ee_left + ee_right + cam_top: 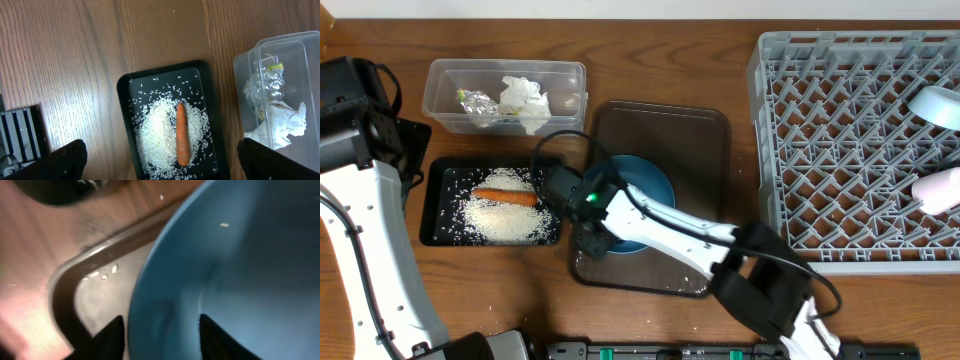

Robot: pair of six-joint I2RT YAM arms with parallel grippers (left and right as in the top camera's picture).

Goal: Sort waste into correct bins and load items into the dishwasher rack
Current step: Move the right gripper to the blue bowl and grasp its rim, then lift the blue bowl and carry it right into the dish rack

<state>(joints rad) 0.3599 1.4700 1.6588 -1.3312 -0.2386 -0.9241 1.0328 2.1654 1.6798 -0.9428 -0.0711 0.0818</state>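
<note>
The dark-blue bowl (645, 185) sits on the brown serving tray (705, 135) mid-table, left of the grey rack (850, 150). The right gripper (592, 238) straddles the bowl's near-left rim, one finger outside and one inside; I cannot tell whether they pinch it. The left gripper (157, 152) hangs wide open above the black tray (122, 90), which holds rice (155, 125) and a carrot (182, 135).

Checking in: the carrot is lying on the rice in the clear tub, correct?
Not quite. The carrot lies on the rice in the black tray, not the clear tub; that holds the napkin and wrapper. The left wrist view shows it plainly.
</note>
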